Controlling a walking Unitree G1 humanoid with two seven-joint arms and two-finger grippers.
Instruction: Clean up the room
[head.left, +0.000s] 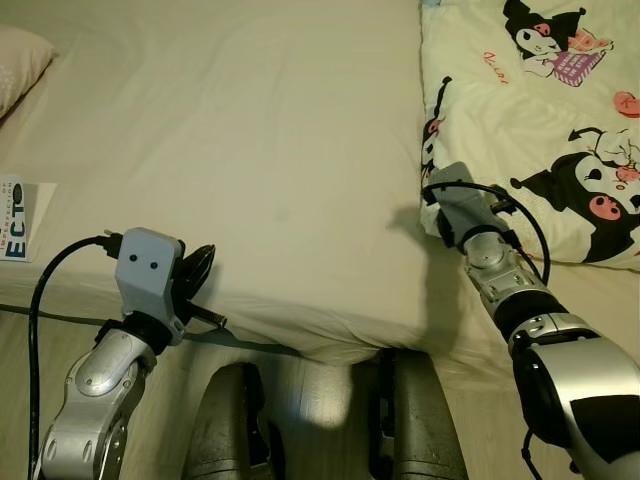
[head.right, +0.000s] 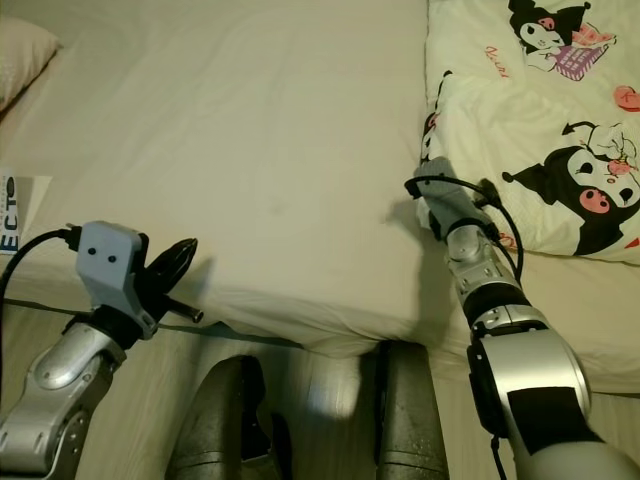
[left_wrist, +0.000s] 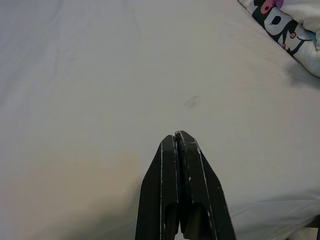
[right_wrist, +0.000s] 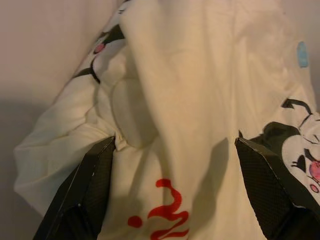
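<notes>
The right gripper (right_wrist: 172, 185) spreads its fingers wide astride the quilt's (head.left: 540, 130) near corner on the bed's (head.left: 250, 150) right side, apparently to grab it, while the left gripper (left_wrist: 181, 145) rests clenched, empty, over the front edge.

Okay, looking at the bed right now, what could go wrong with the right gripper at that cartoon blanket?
1. The right gripper is open with the cream cartoon-printed blanket bulging between its fingers; it may pinch just a thin fold, which could slip out.
2. The black cable looping over the right wrist lies close to the blanket's edge and could snag.
3. The left gripper is shut above the beige bedsheet, so a one-handed pull might drag the blanket unevenly.
</notes>
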